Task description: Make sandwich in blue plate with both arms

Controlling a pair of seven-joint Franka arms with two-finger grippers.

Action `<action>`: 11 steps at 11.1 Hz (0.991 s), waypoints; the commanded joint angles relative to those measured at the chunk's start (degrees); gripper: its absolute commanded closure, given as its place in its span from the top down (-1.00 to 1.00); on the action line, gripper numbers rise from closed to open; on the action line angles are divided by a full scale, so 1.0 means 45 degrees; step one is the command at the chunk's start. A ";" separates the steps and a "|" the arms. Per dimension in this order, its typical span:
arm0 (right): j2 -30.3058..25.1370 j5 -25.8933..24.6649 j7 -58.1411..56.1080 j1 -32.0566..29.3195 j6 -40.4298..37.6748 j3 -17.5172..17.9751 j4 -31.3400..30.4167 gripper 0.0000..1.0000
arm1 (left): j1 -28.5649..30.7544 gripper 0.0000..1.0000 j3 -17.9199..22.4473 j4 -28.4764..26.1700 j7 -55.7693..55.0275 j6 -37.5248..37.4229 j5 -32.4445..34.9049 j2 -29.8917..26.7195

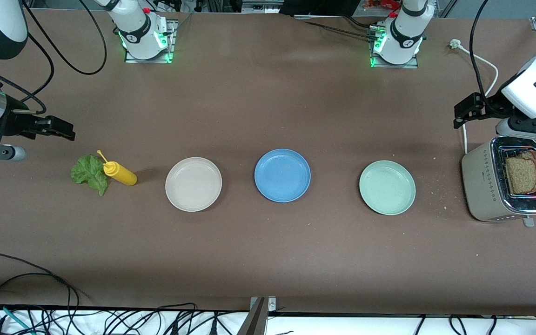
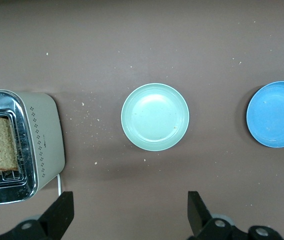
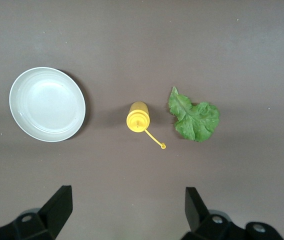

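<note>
Both claws are hanging released over the surface (image 1: pixel 268 102). The left claw (image 2: pixel 129 215) is up beside the toaster (image 1: pixel 486 186) with bread slices (image 1: pixel 521 174) in it. The right claw (image 3: pixel 127 212) is over bare surface near the lettuce leaf (image 3: pixel 194 117) and mustard bottle (image 3: pixel 138 116). The blue plate (image 1: pixel 282 175) sits empty midway between the claws, flanked by the beige plate (image 1: pixel 193 184) and mint-green plate (image 1: pixel 387 187).

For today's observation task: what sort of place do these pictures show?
Probably a robotics lab staged as a kitchen: two arm bases bolted to a brown table, a toaster holding bread slices, and loose cables along the edge.
</note>
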 commanded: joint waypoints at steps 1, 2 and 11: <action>-0.0332 0.0177 0.0374 0.0109 -0.0126 -0.0135 -0.0188 1.00 | 0.0123 1.00 -0.0076 0.0086 0.0067 -0.0323 0.0129 -0.0104; -0.0352 0.0157 0.0374 0.0109 -0.0126 -0.0174 -0.0265 1.00 | 0.0123 1.00 -0.0076 0.0086 0.0067 -0.0323 0.0129 -0.0104; -0.0508 0.0196 0.0413 0.0109 -0.0243 -0.0428 -0.0403 1.00 | 0.0162 1.00 0.0002 0.0067 0.0067 -0.0323 0.0129 -0.0046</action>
